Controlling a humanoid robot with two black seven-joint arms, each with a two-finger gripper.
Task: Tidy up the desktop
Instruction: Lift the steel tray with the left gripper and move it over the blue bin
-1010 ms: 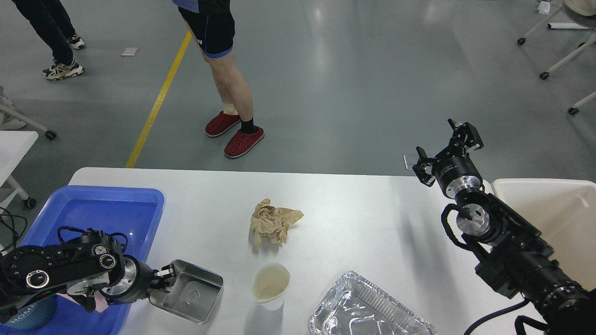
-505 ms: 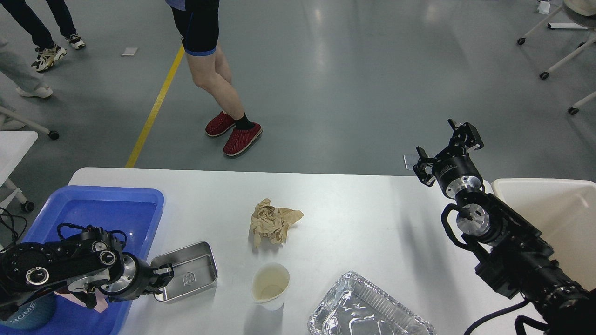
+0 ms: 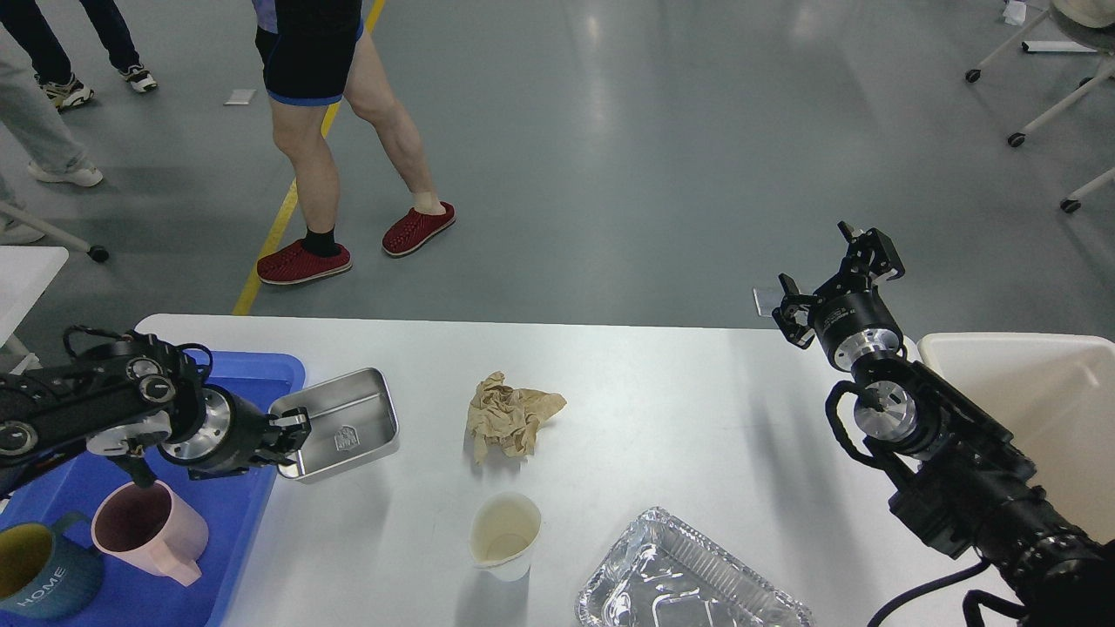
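- The desktop (image 3: pixel 662 392) is smooth, white-grey, with a soft sheen.
- At its 9 o'clock edge, my left gripper (image 3: pixel 292 431), black and matt, pinches a brushed steel lunch tin (image 3: pixel 344 424), dully reflective.
- The blue tray (image 3: pixel 253 496) looks like glossy plastic.
- Inside it, the pink mug (image 3: pixel 148 531) and teal mug (image 3: pixel 43 579) have a smooth, matt finish.
- At centre, crumpled brown paper (image 3: pixel 510 416), rough and matt.
- At 6 o'clock, a translucent plastic cup (image 3: pixel 505 534).
- At 5 o'clock, a wrinkled, shiny foil tray (image 3: pixel 688 579).
- At 3 o'clock, a smooth cream bin (image 3: pixel 1028 383).
- My right arm (image 3: pixel 941 453) shows polished metal rings in black casing.
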